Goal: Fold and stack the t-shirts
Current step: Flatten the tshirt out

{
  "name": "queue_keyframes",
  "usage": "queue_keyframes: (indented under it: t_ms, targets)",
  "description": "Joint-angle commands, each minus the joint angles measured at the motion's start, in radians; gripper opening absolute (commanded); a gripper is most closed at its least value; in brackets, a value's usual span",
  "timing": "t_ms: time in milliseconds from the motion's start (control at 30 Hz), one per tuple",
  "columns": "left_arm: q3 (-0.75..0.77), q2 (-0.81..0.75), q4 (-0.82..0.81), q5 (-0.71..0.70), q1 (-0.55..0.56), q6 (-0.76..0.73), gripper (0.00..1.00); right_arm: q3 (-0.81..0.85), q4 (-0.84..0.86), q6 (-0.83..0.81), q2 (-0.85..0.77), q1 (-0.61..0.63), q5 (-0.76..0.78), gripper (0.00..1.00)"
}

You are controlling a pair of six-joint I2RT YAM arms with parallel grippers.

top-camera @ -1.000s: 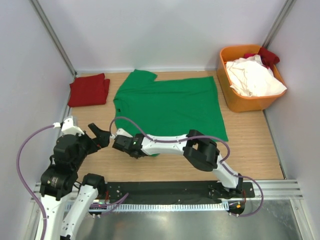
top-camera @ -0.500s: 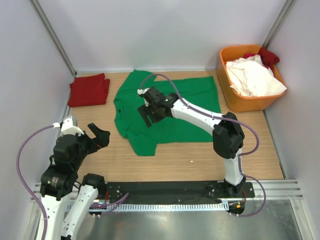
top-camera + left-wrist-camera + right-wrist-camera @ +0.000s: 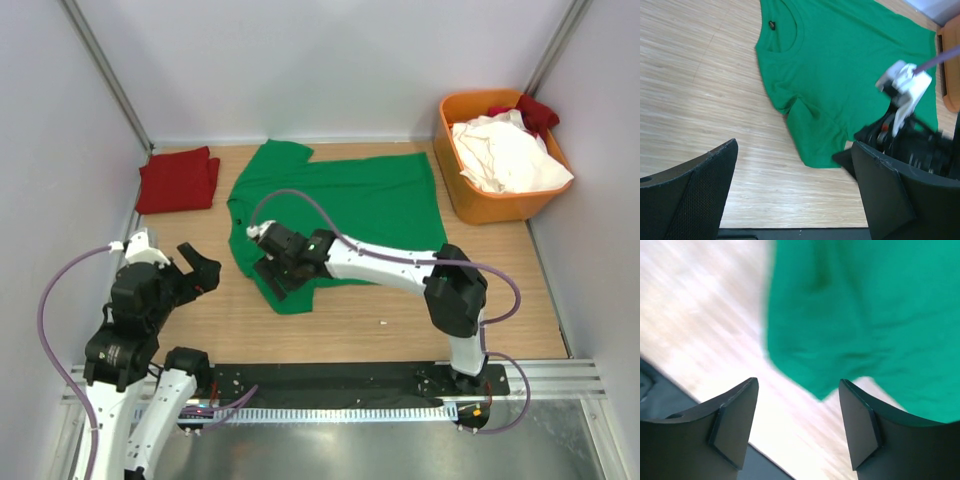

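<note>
Right fingers (image 3: pixel 732 422): spread wide with nothing between them, low over green cloth; the view is blurred.
Right gripper (image 3: pixel 268 268): above the rumpled near sleeve of the bright green cotton t-shirt (image 3: pixel 350 205).
Left fingers (image 3: pixel 695 195): parted and empty.
Left gripper (image 3: pixel 200 264): over the bare wooden table (image 3: pixel 330 325), near that sleeve but apart from it.
Green shirt: spread mid-table with its collar to the left.
Other shirts: dark red folded t-shirt (image 3: pixel 178 180) at far left; crumpled white t-shirts (image 3: pixel 505 155) in the orange plastic bin (image 3: pixel 465 200).
Risk: pinching only the bunched sleeve would likely drag the shirt askew and leave a crooked fold.

Probably a lab test booth: plain white panels (image 3: pixel 330 70), metal base rail (image 3: pixel 560 378), wooden tabletop (image 3: pixel 520 300).
</note>
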State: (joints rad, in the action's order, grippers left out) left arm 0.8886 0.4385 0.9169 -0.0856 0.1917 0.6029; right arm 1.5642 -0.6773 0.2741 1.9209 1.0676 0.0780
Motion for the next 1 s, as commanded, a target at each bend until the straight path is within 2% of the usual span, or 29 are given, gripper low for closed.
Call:
queue_keyframes:
  t_ms: [0, 167, 400, 633, 733, 800, 833, 967]
  targets:
    - [0.0, -0.014, -0.035, 0.015, -0.012, 0.005, 0.96, 0.062, 0.041, 0.04, 0.027, 0.092, 0.121, 0.71]
    - [-0.004, -0.02, -0.035, 0.024, -0.012, 0.005, 0.96, 0.138, 0.024, 0.06, 0.135, 0.121, 0.187, 0.63]
    - [-0.002, -0.027, -0.035, 0.027, -0.012, 0.005, 0.95, 0.221, 0.012, 0.057, 0.233, 0.144, 0.268, 0.61]
    - [-0.005, -0.03, -0.036, 0.029, -0.012, 0.003, 0.95, 0.257, 0.008, 0.053, 0.297, 0.146, 0.272, 0.54]
    - [-0.004, -0.03, -0.038, 0.029, -0.012, 0.003, 0.95, 0.255, 0.007, 0.054, 0.314, 0.146, 0.27, 0.4]
    - [-0.004, -0.03, -0.038, 0.03, -0.012, 0.003, 0.95, 0.247, 0.015, 0.048, 0.316, 0.146, 0.263, 0.35]
    - [-0.004, -0.029, -0.038, 0.03, -0.012, 0.003, 0.95, 0.241, 0.018, 0.043, 0.316, 0.146, 0.259, 0.26]
    - [-0.005, -0.027, -0.036, 0.029, -0.012, 0.003, 0.95, 0.231, 0.024, 0.022, 0.299, 0.146, 0.243, 0.08]
